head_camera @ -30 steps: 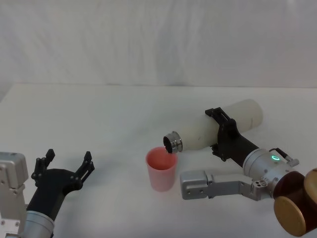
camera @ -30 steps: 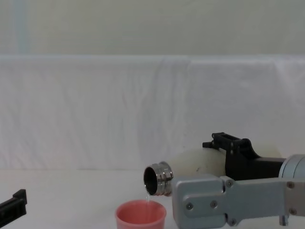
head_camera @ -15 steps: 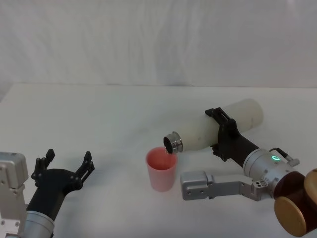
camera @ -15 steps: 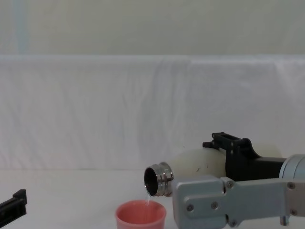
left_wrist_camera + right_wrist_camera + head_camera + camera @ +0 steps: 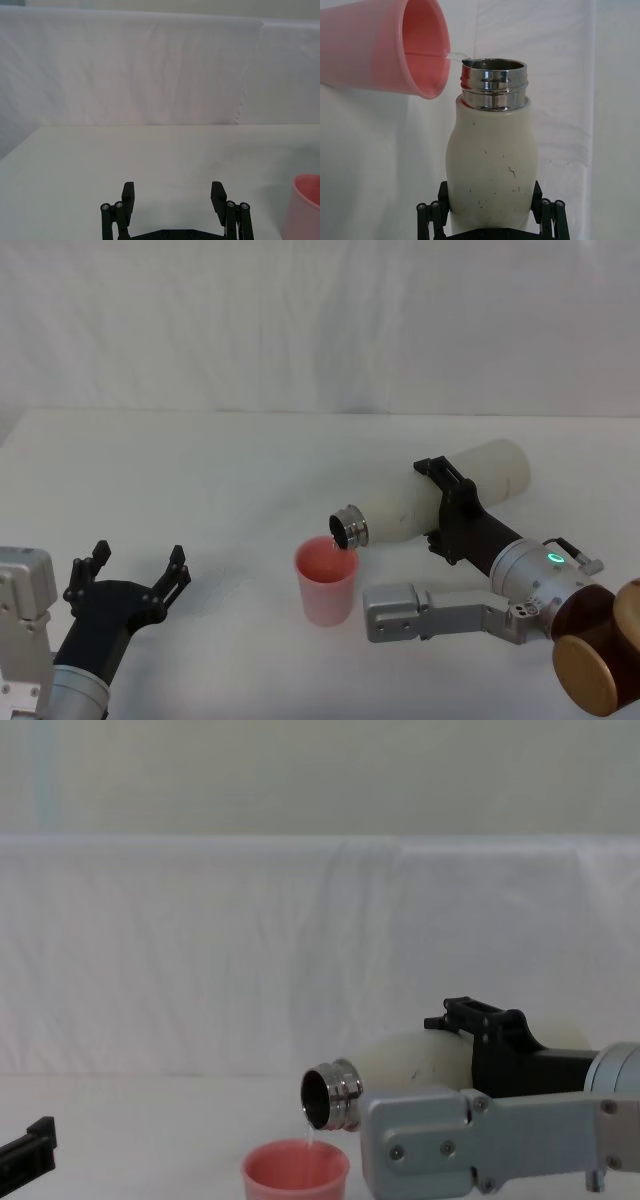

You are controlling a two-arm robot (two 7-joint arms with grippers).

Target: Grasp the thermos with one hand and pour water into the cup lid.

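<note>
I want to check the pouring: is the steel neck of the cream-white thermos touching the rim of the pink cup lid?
No, in the chest view the cream-white thermos neck hangs above the salmon-pink cup lid, with a thin water stream falling between them.

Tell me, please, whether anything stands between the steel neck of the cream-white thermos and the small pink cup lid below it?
Nothing visible does. The right gripper holds the cream-white thermos tilted, its steel neck just above the open salmon-pink cup lid, and a thin stream of water falls straight in. The left gripper rests open, apart.
</note>
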